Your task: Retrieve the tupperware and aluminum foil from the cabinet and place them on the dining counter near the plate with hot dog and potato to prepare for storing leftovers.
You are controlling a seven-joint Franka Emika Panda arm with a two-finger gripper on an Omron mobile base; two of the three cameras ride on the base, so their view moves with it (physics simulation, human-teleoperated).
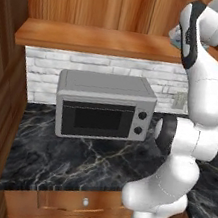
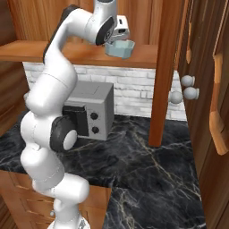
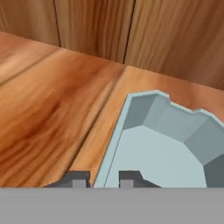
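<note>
Even, bright rendered light; soft shadow under the shelf (image 1: 117,44); slight sheen on the marble worktop (image 1: 86,160); all views slightly soft, low-resolution.

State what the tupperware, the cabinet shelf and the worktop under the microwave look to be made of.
Tupperware: probably plastic, pale grey-blue, smooth and matte, with thin moulded walls and faceted corners.
Cabinet shelf: wood or a wood look, warm brown with streaky grain and a soft sheen.
Worktop: seemingly polished marble, black with pale veins.
Microwave: grey casing, likely painted metal; the render leaves it open.
</note>
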